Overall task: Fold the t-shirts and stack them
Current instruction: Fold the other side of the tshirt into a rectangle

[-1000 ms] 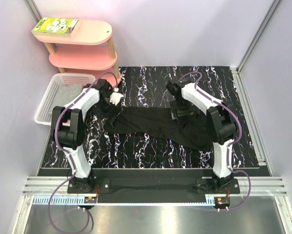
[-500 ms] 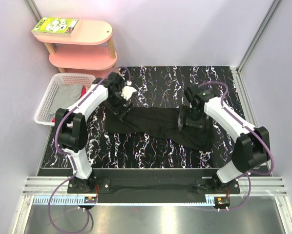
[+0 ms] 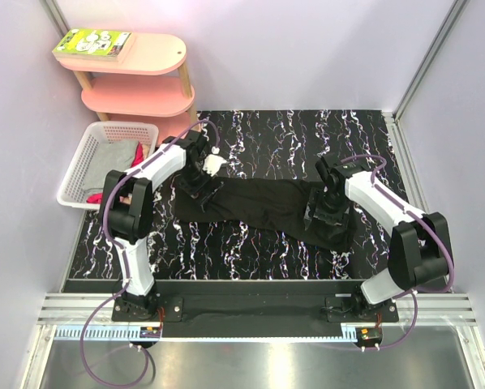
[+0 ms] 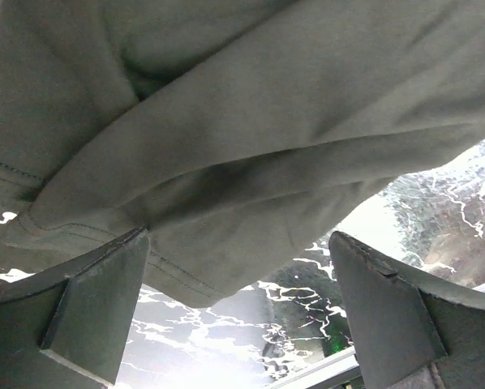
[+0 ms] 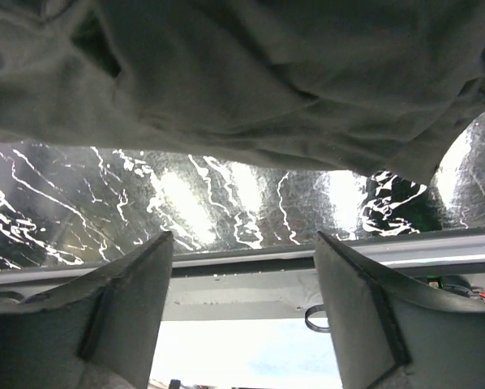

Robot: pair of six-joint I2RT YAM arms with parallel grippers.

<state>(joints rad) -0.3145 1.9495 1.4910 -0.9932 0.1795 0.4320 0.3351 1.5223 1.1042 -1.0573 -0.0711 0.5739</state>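
The left pincer (image 4: 238, 243) stands with its jaws wide apart, and a hemmed fold of the black t-shirt (image 3: 259, 203) lies just ahead of the gap, its lowest edge dipping between the fingertips. Nothing is gripped. The right pincer (image 5: 242, 243) also has its jaws apart. The cloth bunches just beyond its tips, and only bare tabletop (image 3: 251, 251) shows between them, so it holds nothing either.

The shirt lies as a long, rumpled band across the middle of the tabletop. Its left end is under the left pincer. Its bulkier right end is under the right pincer and sags toward the near edge. A white basket (image 3: 76, 174) sits off the left edge near the far-left corner, holding a grey t-shirt (image 3: 113, 156) and a red one (image 3: 137, 150).

The step looks like taking both ends so the shirt can be spread or folded. To do it well, each pincer should probably push further in before closing, so that cloth sits deep between the fingers rather than at the tips. The left one should catch the hem seam, which is less likely to slip. The right one needs to reach a single clean edge, not the whole heap, because a pinch through several layers would lift a lump. Both should close evenly so the band rises level.
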